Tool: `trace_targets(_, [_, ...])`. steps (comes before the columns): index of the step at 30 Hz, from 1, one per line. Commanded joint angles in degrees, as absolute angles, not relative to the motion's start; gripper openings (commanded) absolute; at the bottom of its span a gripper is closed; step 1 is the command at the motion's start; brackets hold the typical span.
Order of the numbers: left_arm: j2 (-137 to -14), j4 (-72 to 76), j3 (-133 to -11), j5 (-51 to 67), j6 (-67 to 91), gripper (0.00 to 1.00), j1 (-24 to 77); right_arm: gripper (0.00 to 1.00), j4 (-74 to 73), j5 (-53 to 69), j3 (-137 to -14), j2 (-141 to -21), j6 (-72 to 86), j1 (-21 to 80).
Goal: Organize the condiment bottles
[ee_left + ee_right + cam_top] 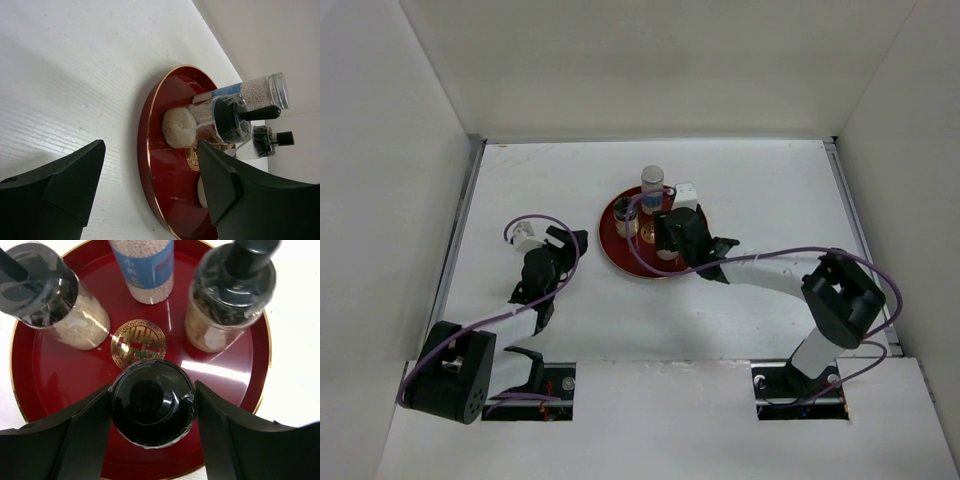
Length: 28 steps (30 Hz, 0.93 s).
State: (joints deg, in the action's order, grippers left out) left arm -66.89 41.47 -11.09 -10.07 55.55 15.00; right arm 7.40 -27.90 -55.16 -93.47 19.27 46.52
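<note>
glass-like, so judged rigid, slick, breakable and light: near short bottle stands on the red tray, far middle of the worktop, with three other condiment bottles. right gripper jaws open around its black cap, letting go. left gripper jaws spread, empty.

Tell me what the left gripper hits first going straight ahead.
The left gripper, open, would likely meet the near rim of the red tray first, then the nearest short bottle; depth is unclear.
</note>
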Motion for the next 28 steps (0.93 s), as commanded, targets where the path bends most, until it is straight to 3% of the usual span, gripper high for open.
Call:
trace_targets(1, [-66.00,42.71,-12.22,-10.02,54.93,0.74,14.72,0.70,13.71,-30.23,-60.03,-93.25,16.96,47.76])
trace_targets(3, [-66.97,42.71,-12.48,-9.50,55.37,0.75,14.55,0.85,13.62,-30.50,-59.85,-93.34,16.70,47.94])
trace_targets(7, [-68.20,42.98,-13.01,-7.47,55.72,0.77,14.19,1.00,11.87,-30.49,-59.77,-90.54,15.74,48.38])
trace_targets(17, [-68.56,43.06,-13.27,-6.07,56.34,0.80,13.75,1.00,11.78,-30.76,-52.92,-70.51,14.68,42.51])
trace_targets(28, [-71.28,43.59,-14.24,-5.36,56.42,0.80,14.63,1.00,11.43,-26.99,-46.32,-65.12,20.30,33.09])
